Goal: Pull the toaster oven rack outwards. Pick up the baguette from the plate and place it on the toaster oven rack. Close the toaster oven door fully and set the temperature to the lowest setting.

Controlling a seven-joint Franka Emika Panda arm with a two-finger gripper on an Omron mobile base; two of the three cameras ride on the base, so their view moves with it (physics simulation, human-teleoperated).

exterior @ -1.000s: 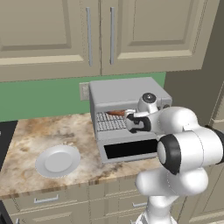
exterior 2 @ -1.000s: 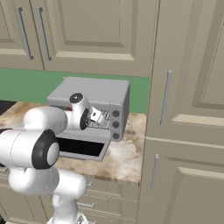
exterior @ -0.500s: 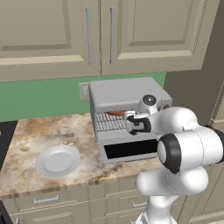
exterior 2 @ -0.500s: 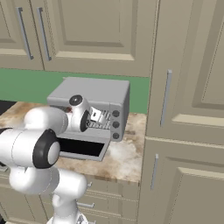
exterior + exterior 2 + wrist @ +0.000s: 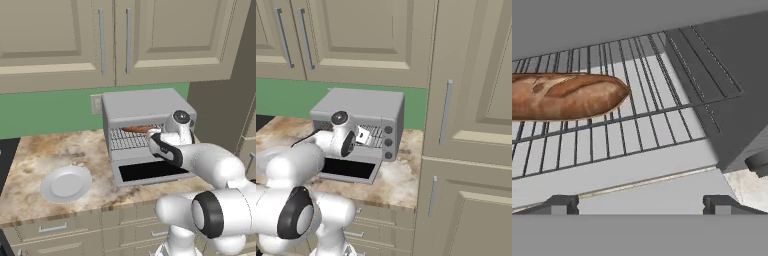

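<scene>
**Baguette on the rack, jaws wide and empty**

We saw the baguette (image 5: pixel 564 96), brown and crusty with darker slashes, lying on the toaster oven rack (image 5: pixel 637 125), a silver grid of thin parallel bars. Its left end was cut off in the hand view. The gripper (image 5: pixel 639 204) stood before the rack with jaws spread wide, holding nothing. The boxy light-grey toaster oven (image 5: pixel 142 107) had its door (image 5: pixel 150 172) folded down, black glass facing up. Our arm hid the knobs in the left base view. The round white plate (image 5: pixel 66 183) sat bare on the mottled stone counter (image 5: pixel 30 160), beneath beige cabinets (image 5: pixel 100 40) and a green wall.
</scene>
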